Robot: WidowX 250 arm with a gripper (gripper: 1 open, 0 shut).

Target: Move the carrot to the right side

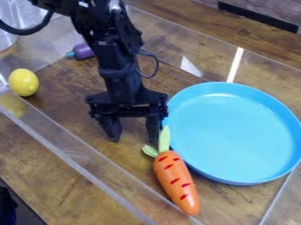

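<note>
The orange toy carrot (179, 181) lies on the wooden table near the front, its green leafy top (157, 144) pointing toward the back, just left of the blue plate (235, 132). My gripper (134, 132) points down at the table just behind and left of the carrot's top. Its two dark fingers (114, 128) stand apart and open, with nothing between them. The right finger is close to the green leaves; I cannot tell if it touches them.
A yellow lemon-like fruit (23, 83) sits at the left edge. A purple eggplant (83, 51) lies at the back, partly behind the arm. A clear low wall runs along the table's front left edge.
</note>
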